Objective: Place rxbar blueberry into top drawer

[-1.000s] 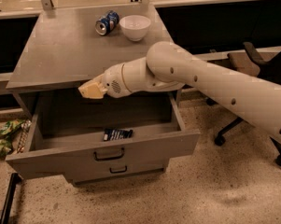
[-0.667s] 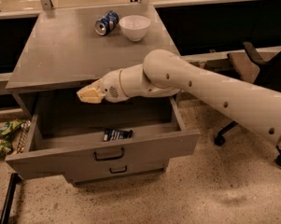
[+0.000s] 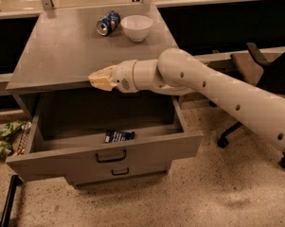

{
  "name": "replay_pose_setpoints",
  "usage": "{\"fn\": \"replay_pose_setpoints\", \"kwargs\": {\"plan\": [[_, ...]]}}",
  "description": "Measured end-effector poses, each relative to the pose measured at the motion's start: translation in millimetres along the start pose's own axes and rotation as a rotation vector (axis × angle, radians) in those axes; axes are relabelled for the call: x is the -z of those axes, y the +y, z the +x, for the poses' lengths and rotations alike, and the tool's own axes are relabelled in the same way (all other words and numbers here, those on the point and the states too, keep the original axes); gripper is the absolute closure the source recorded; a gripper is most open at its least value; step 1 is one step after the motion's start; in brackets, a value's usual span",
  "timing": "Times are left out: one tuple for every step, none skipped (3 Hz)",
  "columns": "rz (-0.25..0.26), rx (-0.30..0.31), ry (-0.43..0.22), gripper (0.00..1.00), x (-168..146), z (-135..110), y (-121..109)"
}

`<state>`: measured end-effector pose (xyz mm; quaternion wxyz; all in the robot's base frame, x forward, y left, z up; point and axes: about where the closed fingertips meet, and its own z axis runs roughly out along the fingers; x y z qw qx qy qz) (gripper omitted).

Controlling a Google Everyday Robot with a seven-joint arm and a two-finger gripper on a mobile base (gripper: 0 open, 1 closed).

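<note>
Fingers [image 3: 102, 77] pressed together, tan, tapering to one tip, nothing between them. Gripper [image 3: 91, 79] sits at the front edge of the grey surface [image 3: 57, 56], about mid-width, pointing toward the left edge, level with the surface top and over the open drawer. White arm [image 3: 218, 91] comes in from the right side, crossing the front right corner. Top drawer [image 3: 61, 162] pulled out, front wall toward camera, dark bar handle [image 3: 111, 156] on its front. Rxbar blueberry [image 3: 119, 135] lies flat on the drawer floor, close to the front wall, roughly mid-width, long side along the front wall, dark wrapper with white lettering. Bar is well below the gripper and apart from it, no contact. Lower drawer [image 3: 132, 173] closed, smaller handle [image 3: 120, 171]. Blue soda can [image 3: 108, 22] on its side near the far edge of the surface, open end toward the left front. White bowl [image 3: 136, 27] upright just beside the can, on the can's right, near the far right corner. Green wrapper-like litter [image 3: 4, 138] on the floor left of the drawer. Office chair [image 3: 255, 67] on the right behind the arm, partly hidden.
</note>
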<state>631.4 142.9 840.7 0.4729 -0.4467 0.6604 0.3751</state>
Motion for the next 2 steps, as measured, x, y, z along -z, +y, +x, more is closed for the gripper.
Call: {"fn": "replay_pose_setpoints", "kwargs": {"plan": [[0.108,0.099,-0.013,1.00,53.0,-29.8,-18.6],[0.221,0.124,-0.078,1.00,79.6,-45.1,-38.7]]}}
